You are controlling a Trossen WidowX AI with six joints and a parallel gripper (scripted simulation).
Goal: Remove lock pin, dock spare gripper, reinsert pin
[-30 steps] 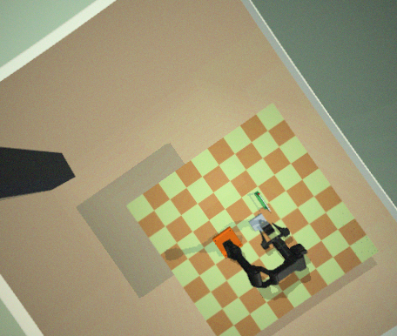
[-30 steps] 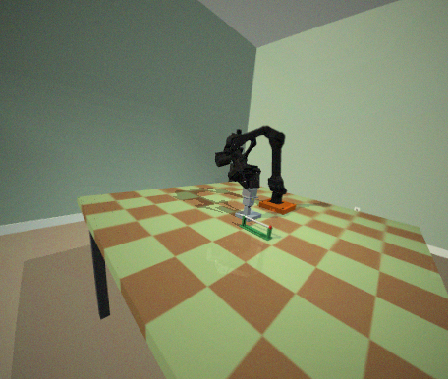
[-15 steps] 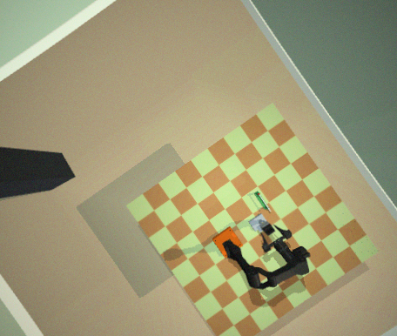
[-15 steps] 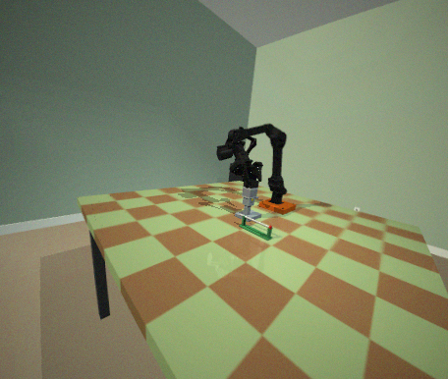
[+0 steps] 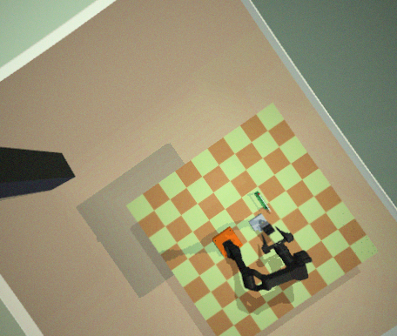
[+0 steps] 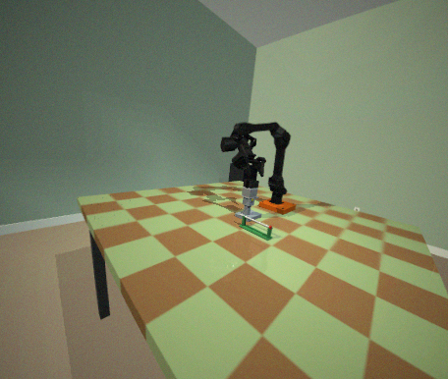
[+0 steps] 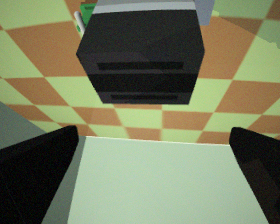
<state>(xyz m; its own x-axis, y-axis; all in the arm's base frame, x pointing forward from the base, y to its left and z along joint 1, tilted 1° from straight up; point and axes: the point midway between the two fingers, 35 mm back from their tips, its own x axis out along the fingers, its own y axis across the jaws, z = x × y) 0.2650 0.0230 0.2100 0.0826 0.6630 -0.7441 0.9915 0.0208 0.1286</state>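
Black-and-grey block-shaped spare gripper (image 5: 269, 228) (image 6: 250, 191) (image 7: 153, 133), upright on grey mount (image 5: 258, 222) (image 6: 254, 215), inward from table edges. Black arm gripper's fingers (image 5: 290, 236) (image 6: 262, 167) wide apart, empty, spare just beyond their tips.

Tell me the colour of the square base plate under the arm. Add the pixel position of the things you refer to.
Plain bright orange (image 5: 234, 232) (image 6: 286, 208); the top view shows it best.

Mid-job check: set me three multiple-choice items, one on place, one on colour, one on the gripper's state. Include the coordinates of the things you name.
1. Where is the white pin with a red end?
A) on the green stand
B) between the fingers
C) on the orange base

2. What colour is the arm's base plate?
A) blue
B) orange
C) white

3. How is the arm's black gripper (image 5: 278, 244) (image 7: 153, 133)?
A) shut on the pin
B) shut, holding nothing
C) open

A: exterior view, pin (image 6: 256, 222) along stand (image 6: 255, 232).
B: plate (image 5: 219, 237) (image 6: 288, 208) is orange.
C: fingers stand wide apart, nothing between.
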